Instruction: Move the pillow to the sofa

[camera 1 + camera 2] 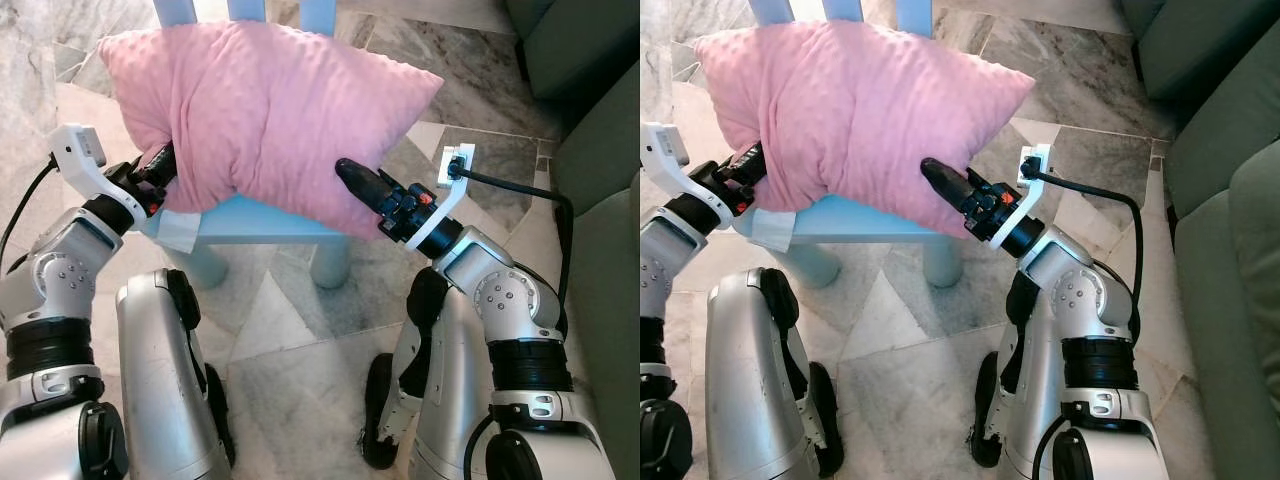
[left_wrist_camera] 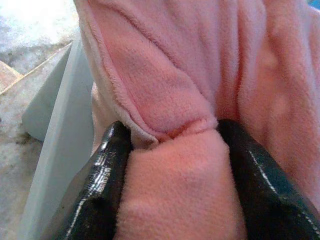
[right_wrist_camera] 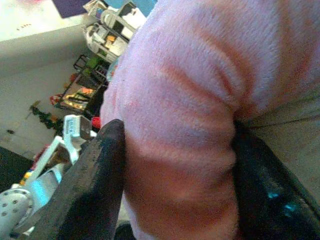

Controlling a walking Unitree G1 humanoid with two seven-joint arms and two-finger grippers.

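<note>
A plump pink fleece pillow rests on the seat of a light blue chair straight ahead of me. My left gripper presses into the pillow's left end, and in its wrist view both black fingers pinch a fold of pink fleece. My right gripper bites the pillow's lower right edge; there its fingers squeeze a bulge of the pillow. The dark green sofa stands along my right side.
The chair's blue back slats rise behind the pillow and its round legs stand on a marble tile floor. My own silver legs are below. A black cable loops from my right wrist.
</note>
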